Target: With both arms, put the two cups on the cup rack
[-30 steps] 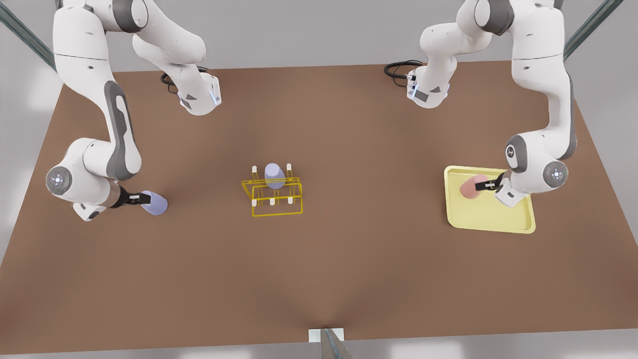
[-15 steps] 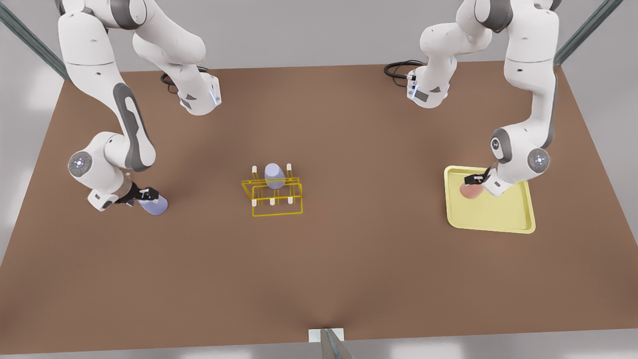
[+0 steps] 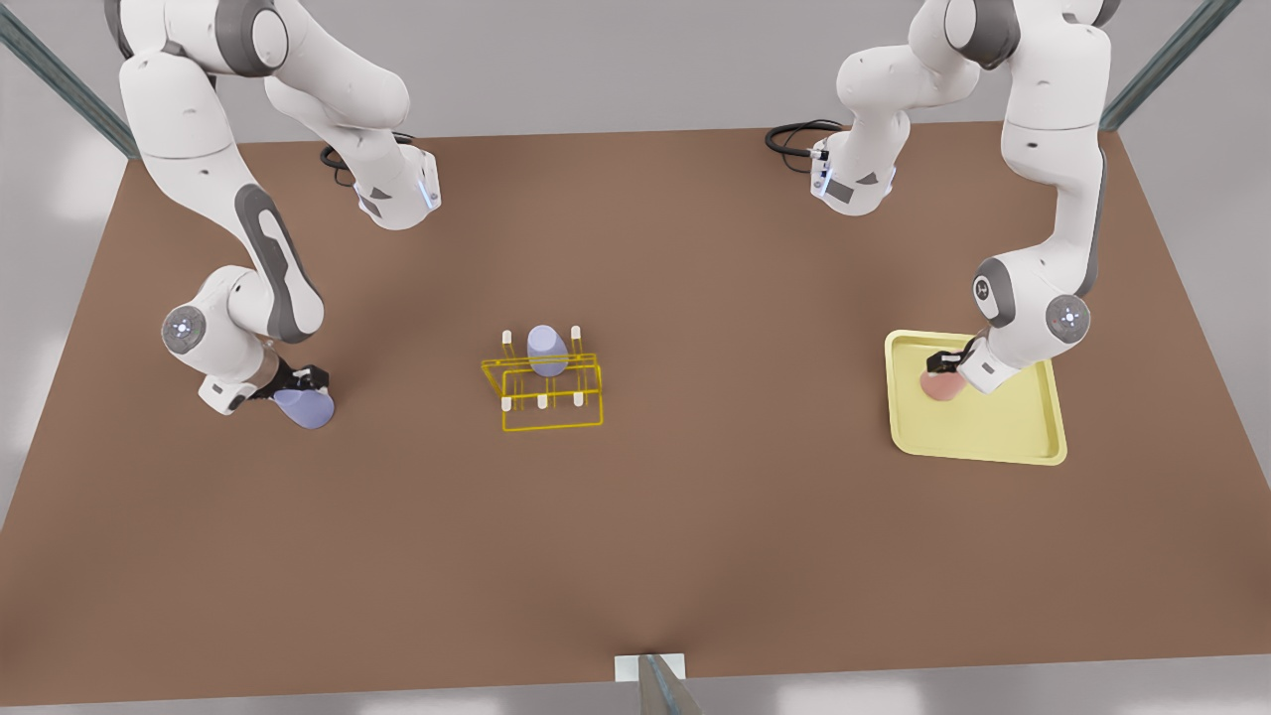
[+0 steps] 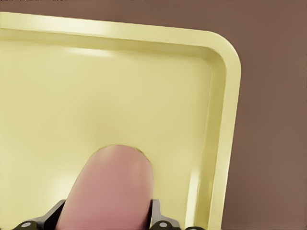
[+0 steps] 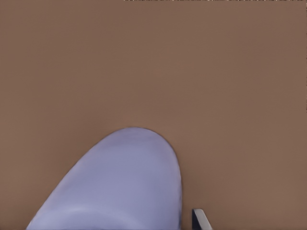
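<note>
Three cups counted: two lavender, one salmon pink. One yellow wire cup rack (image 3: 542, 390) mid-counter, six white-tipped pegs, one lavender cup on the rack (image 3: 546, 350) at the back-row middle peg, five pegs free. One pale yellow tray (image 3: 993, 437) toward the front view's right. Two white arms.

Left claw (image 3: 943, 363) over the tray's far left corner, closed on the salmon pink cup (image 3: 939, 384); in the left wrist view, black fingers (image 4: 159, 214) pressed to both sides of the pink cup (image 4: 111, 189), closed end pointing away from the wrist. Cup tilted, just above or touching the tray floor; cannot tell which. Tray rim (image 4: 225, 124) raised all round, corner rounded, just beside the cup.

Right claw (image 3: 298, 386) at the front view's left, low over the counter (image 3: 635, 556), open around the second lavender cup (image 3: 307, 407). In the right wrist view, lavender body (image 5: 120, 184) close to the lens, one finger tip (image 5: 201, 220) at its flank. Cup tilted, closed end away from the wrist; contact with the counter not discernible.

Bare brown counter between each claw's cup and the rack, both well apart from it. Wide open surface along the near edge. Arm bases and black cables (image 3: 794, 136) at the far edge.
</note>
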Robot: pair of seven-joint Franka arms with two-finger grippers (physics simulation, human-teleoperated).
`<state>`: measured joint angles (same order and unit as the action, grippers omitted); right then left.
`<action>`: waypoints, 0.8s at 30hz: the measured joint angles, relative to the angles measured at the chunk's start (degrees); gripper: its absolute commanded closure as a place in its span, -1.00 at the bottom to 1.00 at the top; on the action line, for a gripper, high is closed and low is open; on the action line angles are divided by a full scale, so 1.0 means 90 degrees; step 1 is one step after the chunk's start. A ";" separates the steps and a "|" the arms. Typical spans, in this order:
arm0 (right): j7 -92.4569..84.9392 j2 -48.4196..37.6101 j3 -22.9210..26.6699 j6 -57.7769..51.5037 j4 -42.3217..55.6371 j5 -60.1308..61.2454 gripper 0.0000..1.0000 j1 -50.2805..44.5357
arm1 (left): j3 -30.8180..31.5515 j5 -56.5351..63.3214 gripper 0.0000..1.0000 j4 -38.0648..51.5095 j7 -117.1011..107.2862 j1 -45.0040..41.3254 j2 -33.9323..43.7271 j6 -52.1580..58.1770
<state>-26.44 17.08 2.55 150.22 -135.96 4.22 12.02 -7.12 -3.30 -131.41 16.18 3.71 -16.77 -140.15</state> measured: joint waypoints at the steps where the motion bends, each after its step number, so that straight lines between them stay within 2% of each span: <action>1: -0.0031 0.0021 0.0000 0.0046 -0.0001 0.0005 -1.00 0.0005 | 0.0000 0.0003 -0.65 0.0004 0.0001 -0.0001 0.0002 0.0003; 3: -0.0086 0.0033 -0.0005 0.0119 0.0001 0.0018 -1.00 0.0030 | 0.0021 0.0009 -0.65 0.0112 -0.0015 -0.0022 0.0000 0.0055; 7: -0.0206 0.0017 -0.0010 0.0224 -0.0007 0.0002 -1.00 0.0042 | 0.0331 0.0020 -0.65 0.1285 -0.0173 -0.0043 0.0002 0.0912; 9: -0.0228 -0.0001 -0.0027 0.0248 -0.0013 -0.0004 -1.00 0.0053 | 0.0807 0.0024 -0.65 0.1879 -0.0356 -0.0032 -0.0014 0.1441; 11: -0.0257 -0.0004 -0.0042 0.0261 -0.0017 0.0003 -1.00 0.0040 | 0.1577 0.0036 -0.65 0.2415 -0.0690 -0.0109 -0.0097 0.1848; 15: -0.0302 0.0002 -0.0058 0.0278 -0.0012 0.0047 -0.93 -0.0011 | 0.2259 0.0049 -0.65 0.3755 -0.1720 -0.1008 -0.0798 0.2477; 18: -0.0335 0.0013 -0.0066 0.0285 0.0002 0.0072 -0.68 -0.0010 | 0.2763 0.0052 -0.65 0.4755 -0.2615 -0.1282 -0.1470 0.2839; 24: -0.0393 -0.0055 -0.0181 0.0293 0.0150 0.0093 -0.67 -0.0028 | 0.3297 -0.0073 -0.65 0.6635 -0.4672 -0.2314 -0.2624 0.3184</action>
<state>-29.98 16.58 0.92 152.85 -134.61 5.06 11.76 22.56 -3.96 -71.69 -25.87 -17.12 -40.38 -111.50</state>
